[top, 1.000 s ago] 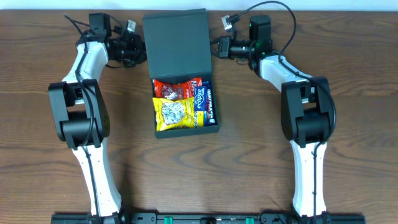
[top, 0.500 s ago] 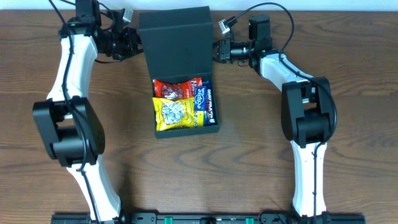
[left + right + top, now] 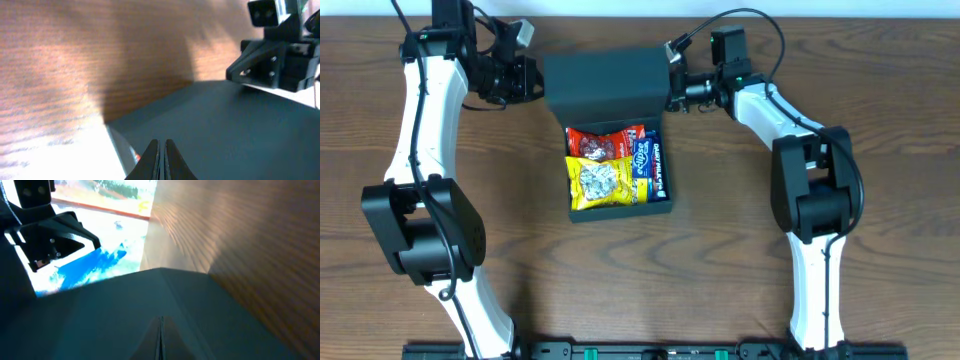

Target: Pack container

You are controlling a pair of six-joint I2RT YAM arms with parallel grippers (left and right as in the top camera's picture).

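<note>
The dark teal container [image 3: 620,212] sits mid-table with its flap lid [image 3: 605,85] raised at the back. Inside lie a red packet [image 3: 600,143], a yellow packet [image 3: 603,182] and a blue packet [image 3: 650,165]. My left gripper [image 3: 532,78] is shut at the lid's left edge. My right gripper [image 3: 672,88] is shut at the lid's right edge. In the left wrist view the closed fingers [image 3: 161,150] lie against the lid [image 3: 225,130], with the right gripper [image 3: 275,45] beyond it. In the right wrist view the closed fingers [image 3: 161,325] lie against the lid [image 3: 100,320].
The wooden table [image 3: 720,260] surrounds the box. Cables [image 3: 740,20] loop above the right arm near the table's back edge. Both arm bases stand at the front left and front right.
The lid has swung up from lying flat behind the box and now looks shorter from above. Both grippers have risen with its side edges; the left arm has swung outward.
</note>
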